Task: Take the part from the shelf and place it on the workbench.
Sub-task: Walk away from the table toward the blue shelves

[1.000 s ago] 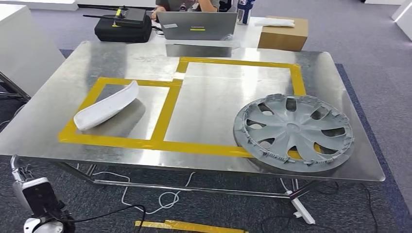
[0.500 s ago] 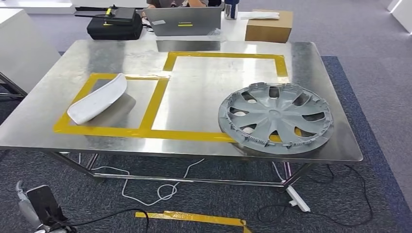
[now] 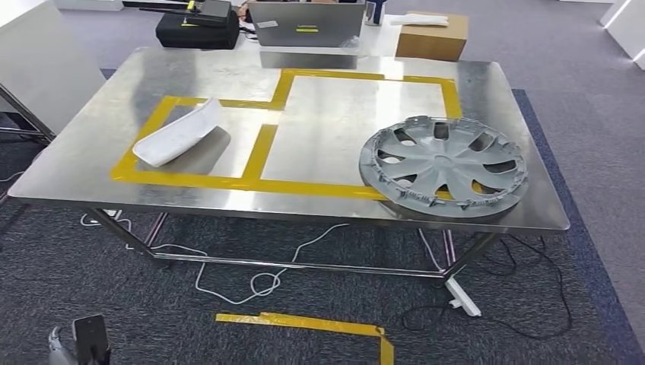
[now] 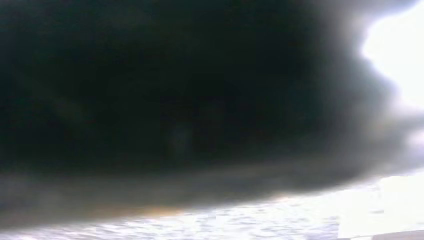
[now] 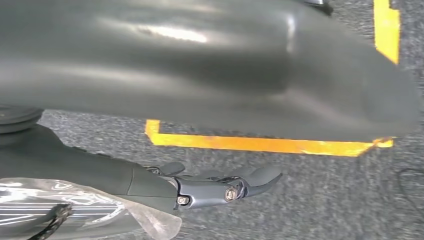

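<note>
We have stepped back from the worktop (image 3: pixel 91 163); hubcap (image 3: pixel 443 165) delivered, right hand (image 5: pixel 227 186) loosely open, left hand's state unclear.

In the right wrist view we note the right robot hand (image 5: pixel 220 187) hanging above grey carpet floor (image 5: pixel 320 200), its dark fingers (image 5: pixel 260 179) extended close together and holding nothing. We record a strip of yellow tape (image 5: pixel 260 144) on the carpet beyond the fingers, with a second piece (image 5: pixel 386 27) near the picture's corner. A crumpled clear plastic wrap (image 5: pixel 75 210) covers the wrist behind the hand.
</note>
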Controlling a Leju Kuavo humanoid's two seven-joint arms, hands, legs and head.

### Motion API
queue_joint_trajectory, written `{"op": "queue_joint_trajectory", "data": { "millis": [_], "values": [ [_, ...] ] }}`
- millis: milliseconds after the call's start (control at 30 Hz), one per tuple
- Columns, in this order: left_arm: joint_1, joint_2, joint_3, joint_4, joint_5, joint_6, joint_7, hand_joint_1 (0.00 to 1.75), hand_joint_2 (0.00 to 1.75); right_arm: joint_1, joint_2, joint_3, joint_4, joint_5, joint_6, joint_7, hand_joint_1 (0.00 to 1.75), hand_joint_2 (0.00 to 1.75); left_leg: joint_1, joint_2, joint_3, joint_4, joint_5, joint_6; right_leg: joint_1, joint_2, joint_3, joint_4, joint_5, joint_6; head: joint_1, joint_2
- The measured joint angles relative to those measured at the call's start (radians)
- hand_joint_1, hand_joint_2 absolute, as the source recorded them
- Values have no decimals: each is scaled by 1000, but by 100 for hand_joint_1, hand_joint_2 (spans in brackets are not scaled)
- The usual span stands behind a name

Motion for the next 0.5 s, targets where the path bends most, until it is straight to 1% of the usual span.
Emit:
{"op": "queue_joint_trajectory", "data": {
  "millis": [33, 67, 100, 133, 167, 200, 233, 267, 300, 333, 367, 400, 433, 467, 500],
  "values": [
    [-2, 3, 0, 26, -11, -3, 7, 0, 0, 0, 0, -1, 0, 1, 1, 1, 0, 0, -3, 1, -15, 1, 11, 0, -1, 0, 10, 18, 11, 0, 0, 0],
    [-3, 6, 0, 49, -26, -8, 18, 0, 0, 0, 0, -1, 0, 3, 2, 2, 0, 0, -5, 1, -29, 3, 22, -1, -1, 0, 36, 1, 38, -1, 0, 0],
    [-4, 7, -2, 70, -43, -13, 32, 0, 0, 0, 0, -1, 0, 5, 4, 2, 0, 0, -6, 1, -43, 4, 32, -3, -1, 0, 80, -49, 69, -4, 0, 0],
    [-4, 8, -4, 88, -59, -20, 47, 0, 0, -1, 0, -1, 0, 8, 6, 2, 0, 0, -8, 1, -55, 7, 41, -5, 0, 0, 138, -124, 85, -8, 0, 0],
    [-4, 8, -6, 103, -75, -28, 62, 0, 0, -2, 0, -2, 0, 10, 8, 2, 0, 0, -10, 1, -65, 10, 49, -9, 2, 0, 196, -204, 88, -12, 0, 0],
    [-5, 9, -10, 118, -89, -43, 79, 0, 0, -4, 0, -2, 0, 14, 10, 2, 0, 0, -11, 1, -72, 13, 59, -13, 3, 1, 236, -268, 81, -16, -1, 0],
    [-6, 10, -14, 131, -100, -62, 98, 0, 0, -5, 0, -2, 0, 18, 12, 2, 0, 0, -11, 1, -77, 15, 68, -17, 6, 1, 258, -308, 72, -20, -1, 0],
    [-5, 11, -20, 144, -112, -83, 117, 0, 0, -4, 0, -1, 0, 22, 13, 2, 0, 0, -11, 2, -81, 15, 77, -22, 7, 1, 260, -323, 71, -25, -1, 0],
    [-4, 12, -26, 156, -124, -105, 139, 0, 0, -2, 0, -1, 0, 26, 16, 2, 0, 0, -9, 1, -86, 17, 82, -27, 6, -1, 250, -325, 77, -31, 0, 0],
    [-2, 12, -33, 167, -136, -123, 158, 0, 0, 0, 0, -1, 0, 29, 17, 2, 0, 0, -8, -1, -92, 25, 70, -33, 6, -3, 241, -325, 87, -39, 0, 0],
    [2, 12, -40, 176, -146, -139, 175, 0, 0, 2, 1, -2, 0, 31, 19, 3, 0, 0, -6, -2, -101, 46, 38, -39, 4, -5, 230, -326, 98, -47, -2, 0],
    [5, 11, -47, 185, -155, -153, 192, 0, 0, 3, 1, -2, 0, 33, 21, 3, 0, 0, -3, -4, -112, 87, -13, -46, 2, -6, 217, -326, 110, -54, -5, 0],
    [7, 10, -54, 193, -164, -165, 205, 0, 0, 3, 1, -2, 0, 35, 23, 3, 0, 0, 0, -5, -124, 145, -71, -52, 3, -7, 203, -326, 122, -57, -9, 0],
    [7, 9, -61, 199, -173, -177, 217, 0, 0, 3, 1, -2, 0, 37, 24, 3, 0, 0, 3, -5, -134, 211, -118, -56, 3, -8, 191, -324, 134, -59, -11, 0],
    [8, 8, -67, 204, -181, -188, 227, 0, 0, 3, 1, -2, 0, 39, 26, 3, 0, 0, 5, -5, -138, 267, -141, -59, 4, -9, 178, -321, 145, -58, -11, 0]
  ]
}}
